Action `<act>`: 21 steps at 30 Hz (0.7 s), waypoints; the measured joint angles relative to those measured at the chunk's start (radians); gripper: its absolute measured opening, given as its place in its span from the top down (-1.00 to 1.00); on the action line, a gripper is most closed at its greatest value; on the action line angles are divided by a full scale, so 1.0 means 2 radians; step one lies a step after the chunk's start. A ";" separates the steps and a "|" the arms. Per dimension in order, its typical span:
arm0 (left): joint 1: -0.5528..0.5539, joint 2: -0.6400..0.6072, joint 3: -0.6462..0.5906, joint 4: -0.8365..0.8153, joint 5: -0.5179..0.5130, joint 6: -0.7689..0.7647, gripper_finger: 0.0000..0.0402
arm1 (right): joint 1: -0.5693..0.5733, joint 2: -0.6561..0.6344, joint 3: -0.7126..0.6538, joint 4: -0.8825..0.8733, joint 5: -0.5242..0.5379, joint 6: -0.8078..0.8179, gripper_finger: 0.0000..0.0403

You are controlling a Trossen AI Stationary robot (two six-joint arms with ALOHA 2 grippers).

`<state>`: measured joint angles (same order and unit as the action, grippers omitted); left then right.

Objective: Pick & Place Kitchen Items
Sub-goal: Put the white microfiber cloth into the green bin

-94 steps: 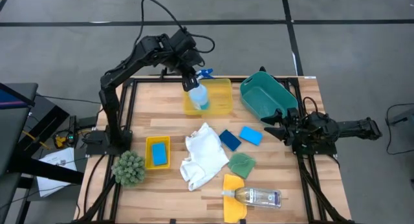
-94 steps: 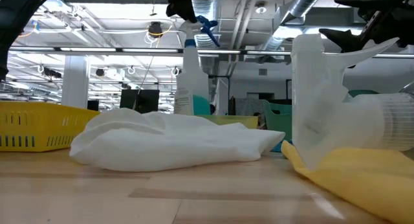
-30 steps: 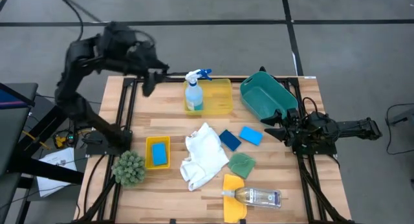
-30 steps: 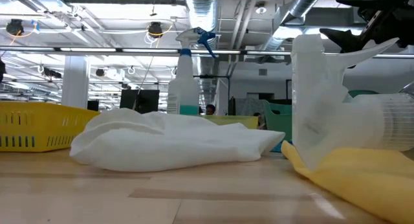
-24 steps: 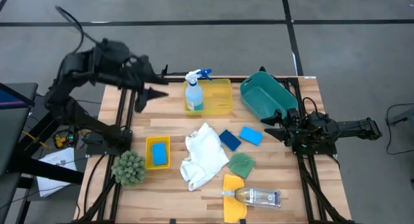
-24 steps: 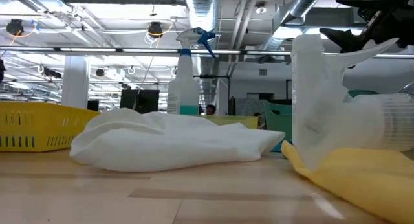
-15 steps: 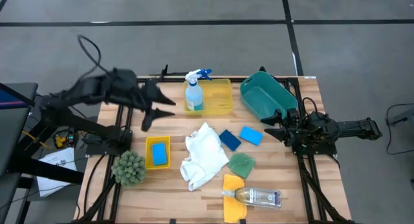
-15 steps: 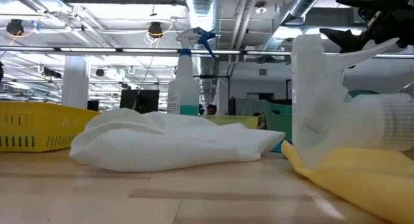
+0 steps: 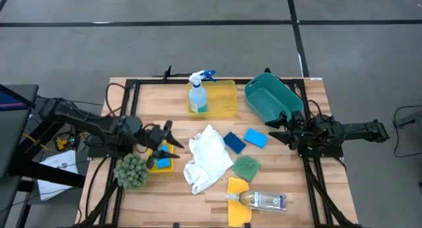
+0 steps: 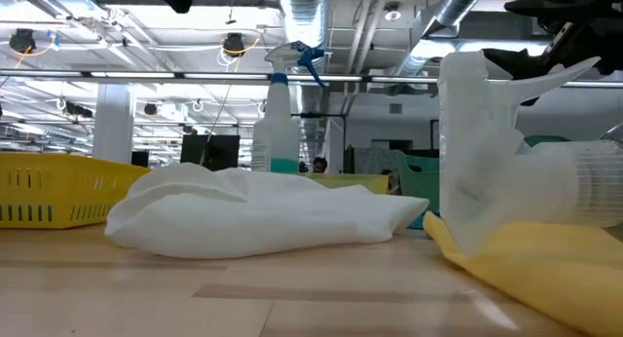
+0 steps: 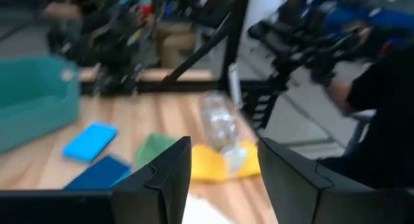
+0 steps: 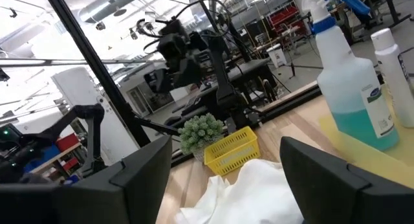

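Note:
My left gripper (image 9: pixel 169 139) hovers open and nearly level over the small yellow tray (image 9: pixel 153 149) that holds a blue sponge (image 9: pixel 161 163); nothing is between its fingers (image 11: pixel 223 156). The blue-liquid spray bottle (image 9: pixel 196 96) stands upright in the larger yellow tray (image 9: pixel 224 99) at the far side. A white cloth (image 9: pixel 208 155) lies crumpled mid-table, with two blue sponges (image 9: pixel 234 142) (image 9: pixel 256 137) and a green cloth (image 9: pixel 247 167) to its right. The clear bottle (image 9: pixel 264 201) lies on a yellow cloth (image 9: pixel 236 188). My right gripper (image 9: pixel 275 126) waits open at the right edge.
A spiky green ball (image 9: pixel 132 171) sits near the left edge, just near-side of my left arm. A teal bin (image 9: pixel 271 96) stands at the far right. Bare wood shows at the far left and along the near left of the table (image 9: pixel 151 208).
My left arm has swung down from over the spray bottle toward the near side. Its gripper has tipped from pointing down to nearly level and now hovers well above the small yellow tray. The spray bottle has stayed upright in its tray.

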<state>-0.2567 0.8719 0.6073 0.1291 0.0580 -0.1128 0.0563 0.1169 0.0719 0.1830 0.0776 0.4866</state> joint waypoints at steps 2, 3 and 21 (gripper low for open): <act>-0.018 -0.001 -0.023 0.044 -0.001 0.011 0.14 | 0.000 0.000 0.000 -0.001 0.000 0.000 -0.38; -0.024 -0.001 -0.032 0.062 -0.002 0.022 0.14 | 0.000 0.000 0.000 -0.001 0.000 0.000 -0.38; -0.039 0.031 -0.085 0.233 -0.079 0.065 0.17 | 0.000 0.000 0.000 -0.013 0.003 0.000 -0.38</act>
<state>-0.3351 0.9333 0.4377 0.5946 -0.0998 0.0174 0.0555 0.1177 0.0715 0.1571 0.0827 0.4870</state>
